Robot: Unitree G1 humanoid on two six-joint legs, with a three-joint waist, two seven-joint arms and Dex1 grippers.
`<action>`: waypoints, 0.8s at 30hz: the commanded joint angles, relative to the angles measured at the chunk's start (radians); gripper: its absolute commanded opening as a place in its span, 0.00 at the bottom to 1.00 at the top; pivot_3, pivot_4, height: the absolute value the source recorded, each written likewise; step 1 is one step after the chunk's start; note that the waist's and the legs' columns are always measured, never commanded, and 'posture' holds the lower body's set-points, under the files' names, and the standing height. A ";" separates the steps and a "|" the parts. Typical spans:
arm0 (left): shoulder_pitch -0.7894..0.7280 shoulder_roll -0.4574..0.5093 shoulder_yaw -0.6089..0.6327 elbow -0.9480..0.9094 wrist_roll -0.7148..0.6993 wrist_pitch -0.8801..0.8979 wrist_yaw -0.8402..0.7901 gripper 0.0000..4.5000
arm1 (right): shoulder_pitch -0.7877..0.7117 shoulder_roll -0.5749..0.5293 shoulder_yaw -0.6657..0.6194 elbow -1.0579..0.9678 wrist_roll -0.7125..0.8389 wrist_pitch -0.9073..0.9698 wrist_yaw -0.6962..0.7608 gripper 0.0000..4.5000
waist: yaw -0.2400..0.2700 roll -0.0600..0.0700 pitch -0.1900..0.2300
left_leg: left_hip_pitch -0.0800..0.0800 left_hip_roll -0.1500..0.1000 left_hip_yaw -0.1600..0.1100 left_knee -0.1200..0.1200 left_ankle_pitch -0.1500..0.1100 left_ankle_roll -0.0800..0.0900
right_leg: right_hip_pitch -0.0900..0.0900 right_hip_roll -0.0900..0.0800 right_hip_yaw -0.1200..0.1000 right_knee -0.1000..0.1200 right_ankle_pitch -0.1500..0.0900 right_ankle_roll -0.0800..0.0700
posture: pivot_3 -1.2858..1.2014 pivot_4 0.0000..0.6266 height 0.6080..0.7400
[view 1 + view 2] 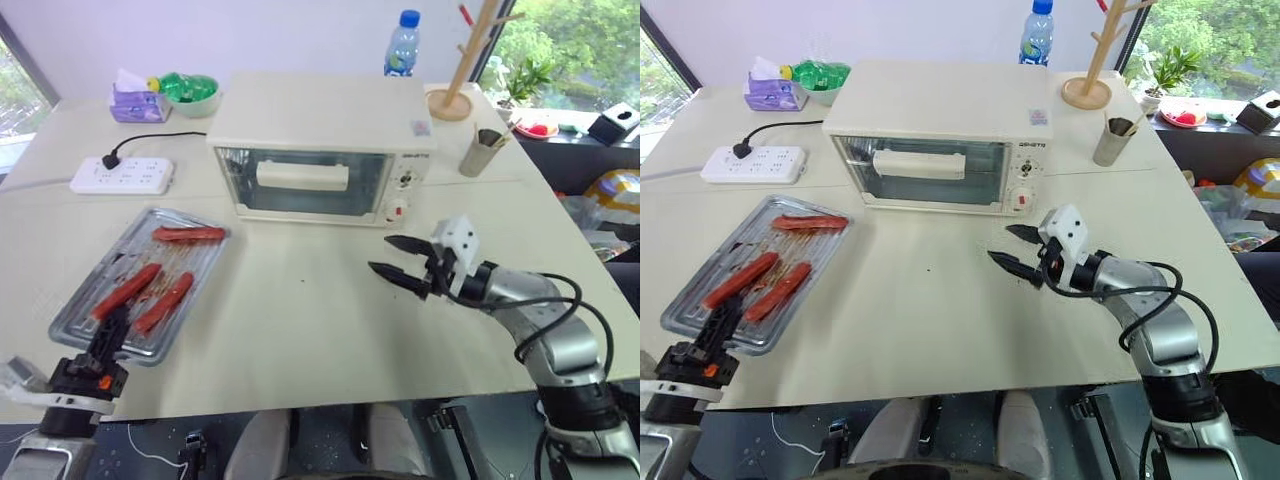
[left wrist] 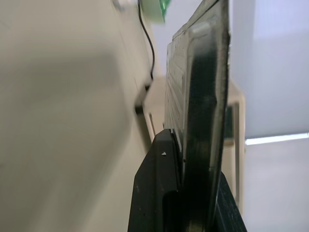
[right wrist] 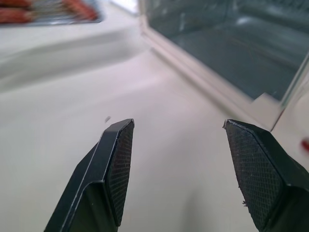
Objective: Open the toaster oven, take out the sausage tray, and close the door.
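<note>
The left end effector (image 1: 108, 338) is seen pressed shut on the near rim of the sausage tray (image 1: 140, 283), pinching the metal edge between its black fingers (image 2: 159, 193). The tray is held up above the worktop (image 1: 300, 310), at the robot's left, close to the near edge. The right end effector (image 1: 400, 262) is held above the worktop with its 2 fingers spread apart and nothing between them, just in front of the toaster oven (image 1: 322, 150). The door (image 1: 302, 180) is closed, its white bar handle across the glass. A wide bare stretch of worktop is left between the tray and the right end effector.
</note>
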 commanded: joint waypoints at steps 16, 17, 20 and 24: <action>-0.218 0.282 -0.205 0.186 -0.019 0.325 -0.104 0.00 | 0.197 -0.251 -0.112 -0.148 0.063 -0.083 0.255 0.99 | 0.004 0.001 0.000 | 0.000 0.002 0.000 0.000 0.000 0.000 | 0.001 0.000 -0.002 0.000 0.000 0.000 | 0.52 0.24 0.99; -0.235 0.299 -0.230 0.207 -0.019 0.353 -0.119 0.00 | 0.218 -0.257 -0.125 -0.156 0.061 -0.082 0.253 0.99 | 0.003 0.001 0.000 | 0.000 0.002 0.000 -0.001 0.000 0.000 | 0.001 0.000 -0.002 0.000 0.000 0.000 | 0.52 0.24 0.99; -0.276 0.358 -0.293 0.277 -0.019 0.429 -0.166 0.00 | 0.274 -0.272 -0.173 -0.171 0.062 -0.077 0.247 0.99 | 0.001 0.001 0.000 | 0.000 0.002 0.001 -0.002 0.000 0.000 | -0.001 0.000 -0.001 0.000 0.000 0.000 | 0.52 0.24 0.99; -0.362 0.426 -0.361 0.392 -0.019 0.493 -0.208 0.00 | 0.341 -0.286 -0.240 -0.204 0.072 -0.062 0.236 0.99 | 0.003 0.002 0.000 | 0.000 0.002 0.000 -0.001 0.000 -0.001 | -0.001 0.000 -0.002 0.001 0.000 0.000 | 0.52 0.24 0.99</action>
